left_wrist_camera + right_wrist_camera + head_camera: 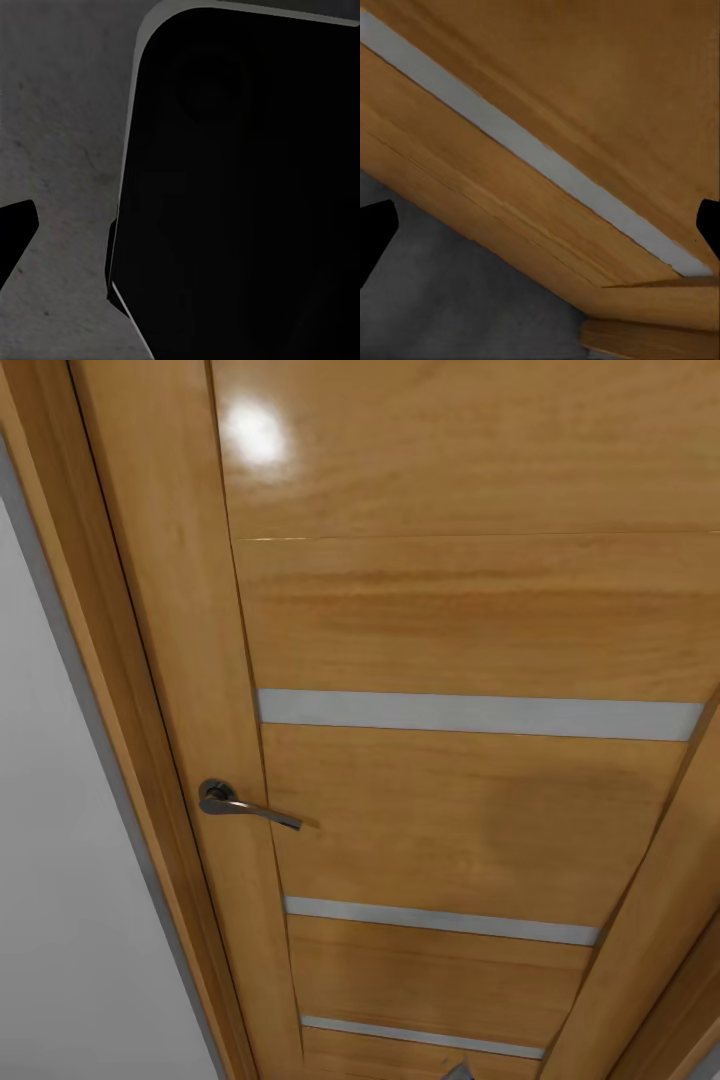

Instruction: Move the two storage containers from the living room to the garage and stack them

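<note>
The two storage containers are out of view. My right gripper point(542, 225) is open with nothing between its fingers, whose black fingertips point(375, 232) sit at the picture's two sides. It hangs over the dark grey concrete floor point(450, 307), close to the foot of a honey-coloured wooden door point(585, 90). My left gripper point(182, 225) is open too. One fingertip point(15, 232) shows over the mottled grey floor point(67, 112); the other merges with a big black rounded part of the robot point(240, 195).
The wooden door point(470, 620) with grey horizontal strips point(480, 715) stands right in front of the head camera. It is closed, with a metal lever handle point(245, 807). Its frame point(120, 690) and a white wall point(60, 920) lie to the left.
</note>
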Controlling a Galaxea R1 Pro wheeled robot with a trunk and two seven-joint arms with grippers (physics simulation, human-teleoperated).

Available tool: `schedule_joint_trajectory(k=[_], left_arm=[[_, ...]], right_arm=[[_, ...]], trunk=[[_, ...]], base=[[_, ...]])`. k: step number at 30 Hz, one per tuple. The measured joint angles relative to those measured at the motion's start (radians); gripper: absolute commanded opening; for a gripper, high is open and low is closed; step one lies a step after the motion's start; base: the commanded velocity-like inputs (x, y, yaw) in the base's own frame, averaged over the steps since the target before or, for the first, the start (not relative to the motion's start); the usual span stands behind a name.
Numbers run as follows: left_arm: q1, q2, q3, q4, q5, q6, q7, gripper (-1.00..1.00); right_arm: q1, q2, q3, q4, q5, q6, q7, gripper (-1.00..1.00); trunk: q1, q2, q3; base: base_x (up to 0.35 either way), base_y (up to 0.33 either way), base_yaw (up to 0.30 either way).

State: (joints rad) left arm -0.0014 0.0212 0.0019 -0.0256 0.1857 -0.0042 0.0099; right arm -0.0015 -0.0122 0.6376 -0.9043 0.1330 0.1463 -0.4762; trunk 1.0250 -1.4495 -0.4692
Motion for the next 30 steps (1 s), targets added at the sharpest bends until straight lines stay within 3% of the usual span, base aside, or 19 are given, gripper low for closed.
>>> schedule_joint_trajectory(k=[4, 11, 19, 25, 30], left_arm=[[0.0, 0.0, 0.0, 0.0, 0.0, 0.0, 0.0, 1.0], [0.0, 0.0, 0.0, 0.0, 0.0, 0.0, 0.001, 1.0], [0.0, 0.0, 0.0, 0.0, 0.0, 0.0, 0.0, 1.0], [0.0, 0.0, 0.0, 0.0, 0.0, 0.0, 0.0, 1.0], [0.0, 0.0, 0.0, 0.0, 0.0, 0.0, 0.0, 1.0]], right_arm=[[0.0, -0.001, 0.0, -0.117, 0.021, 0.077, -0.004, 1.0], [0.0, 0.004, -0.002, -0.251, 0.121, 0.13, -0.004, 1.0], [0.0, 0.004, -0.003, -0.38, 0.143, 0.189, -0.007, 1.0], [0.0, 0.004, -0.004, -0.432, 0.165, 0.222, -0.015, 1.0], [0.0, 0.009, -0.005, -0.453, 0.236, 0.225, -0.027, 1.0]], trunk=[[0.0, 0.0, 0.0], [0.0, 0.0, 0.0], [0.0, 0.0, 0.0], [0.0, 0.0, 0.0], [0.0, 0.0, 0.0]], base=[[0.0, 0.0, 0.0], [0.0, 0.0, 0.0], [0.0, 0.0, 0.0], [0.0, 0.0, 0.0], [0.0, 0.0, 0.0]])
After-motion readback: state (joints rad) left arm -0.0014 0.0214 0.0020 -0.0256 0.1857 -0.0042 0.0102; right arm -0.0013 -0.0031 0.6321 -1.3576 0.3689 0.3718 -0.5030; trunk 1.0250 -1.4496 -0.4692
